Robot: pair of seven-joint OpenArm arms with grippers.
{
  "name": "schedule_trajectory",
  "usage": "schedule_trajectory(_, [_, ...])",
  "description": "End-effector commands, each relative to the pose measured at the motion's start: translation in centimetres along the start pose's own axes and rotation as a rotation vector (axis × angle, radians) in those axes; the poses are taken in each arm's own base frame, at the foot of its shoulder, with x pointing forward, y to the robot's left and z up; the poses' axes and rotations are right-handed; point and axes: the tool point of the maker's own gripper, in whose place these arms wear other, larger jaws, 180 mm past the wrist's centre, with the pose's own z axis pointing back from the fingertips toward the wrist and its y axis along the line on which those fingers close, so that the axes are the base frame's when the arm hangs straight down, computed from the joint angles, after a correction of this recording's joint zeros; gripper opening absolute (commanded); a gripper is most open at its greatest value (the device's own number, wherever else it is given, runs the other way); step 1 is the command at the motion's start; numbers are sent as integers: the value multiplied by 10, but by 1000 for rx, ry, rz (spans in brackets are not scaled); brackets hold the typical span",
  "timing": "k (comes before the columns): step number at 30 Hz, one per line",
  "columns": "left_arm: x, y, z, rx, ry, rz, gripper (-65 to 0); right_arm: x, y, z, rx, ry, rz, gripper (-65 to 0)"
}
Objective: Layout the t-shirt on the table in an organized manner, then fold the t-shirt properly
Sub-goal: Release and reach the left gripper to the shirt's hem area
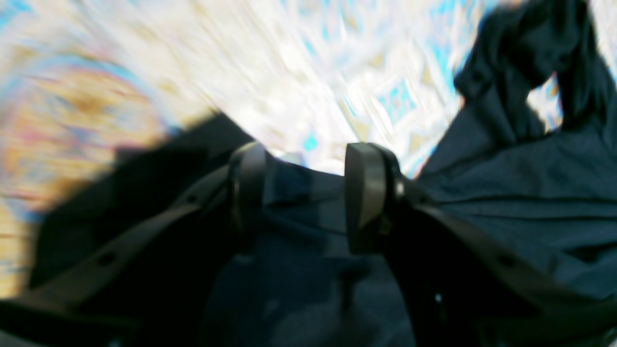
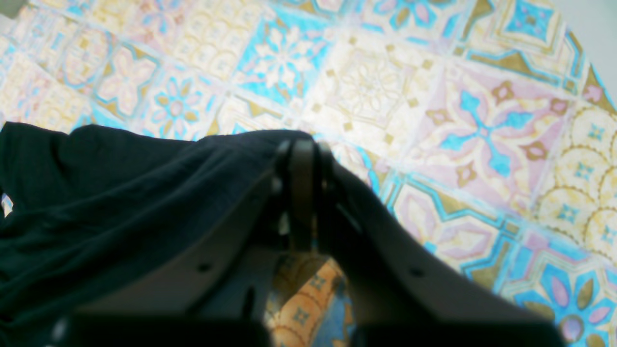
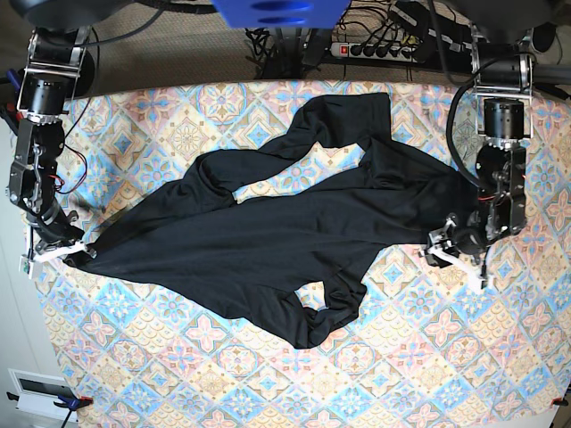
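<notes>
The t-shirt (image 3: 268, 232) is being shown spread across the middle of the table (image 3: 428, 357), one sleeve lying toward the far edge, the other toward the near edge. The right gripper (image 3: 76, 252) is being seen at its left end in the base view, the left gripper (image 3: 451, 250) at its right end.

Beyond the counter's far edge: brownish floor (image 3: 178, 53), black power strip (image 3: 379, 49), tangled black cables (image 3: 277, 49); pale floor (image 3: 18, 357) off its left edge.

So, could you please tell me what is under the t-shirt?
The patterned table lies under the t-shirt, showing through gaps between sleeves and body. Whatever is beneath the fabric itself is covered.
</notes>
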Motion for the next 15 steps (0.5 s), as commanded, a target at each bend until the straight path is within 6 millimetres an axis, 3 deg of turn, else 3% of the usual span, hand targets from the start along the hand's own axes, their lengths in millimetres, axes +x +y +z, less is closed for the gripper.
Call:
schedule_trajectory(1, [21,-5,1,-4,-50,-17,-380,32,-2,7,2,-79,17,-650])
schedule_trajectory(5, [9,-32,-24,-15,-33,-65,-380,32,-2,7,2,-79,17,-650])
schedule_trajectory(12, [-11,-114,-49,-87,12,-240,-380,32,-2,7,2,-79,17,-650])
schedule_trajectory(15, [-25,-132,-60,-83,46,-315,-380,32,-2,7,2,-79,17,-650])
